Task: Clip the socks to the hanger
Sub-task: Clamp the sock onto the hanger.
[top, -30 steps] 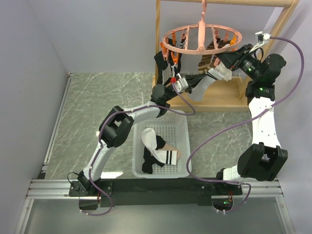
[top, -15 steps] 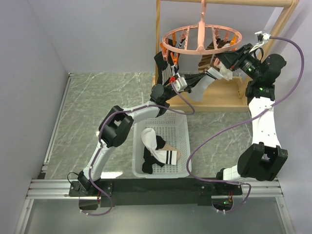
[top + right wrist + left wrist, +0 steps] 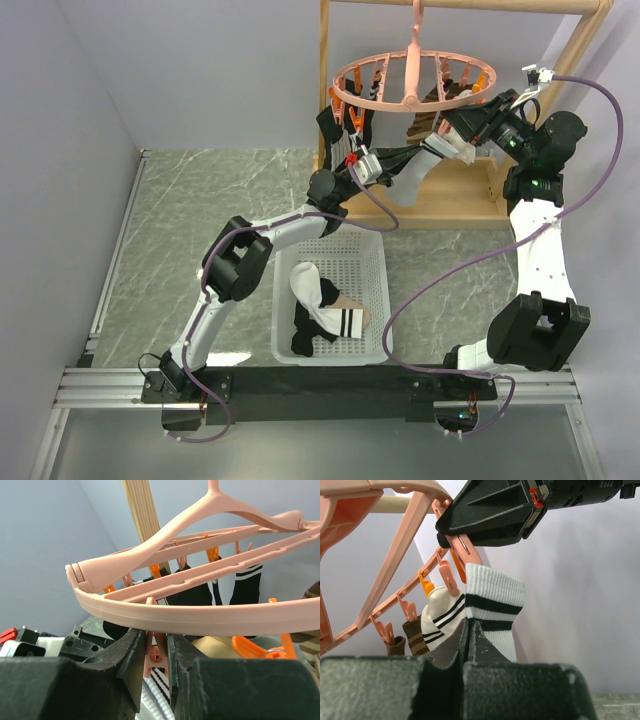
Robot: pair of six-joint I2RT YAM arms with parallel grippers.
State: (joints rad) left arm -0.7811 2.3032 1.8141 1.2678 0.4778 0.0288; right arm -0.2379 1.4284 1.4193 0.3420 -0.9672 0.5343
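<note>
Pink hanger [image 3: 200, 617], orange clips [image 3: 425, 584], white black-striped sock [image 3: 492, 600].

legible text: none in any view | red tag [image 3: 354, 163] on left wrist: perhaps printed, too small to read | white tag [image 3: 537, 72] on right arm's cable: blurred, unreadable | white sock [image 3: 492, 607]: black stripe bands only, no lettering seen

The left gripper [image 3: 469, 630] pinched a striped sock [image 3: 496, 597], cuff just under a clip [image 3: 465, 551] squeezed by the right gripper [image 3: 451, 536].
</note>
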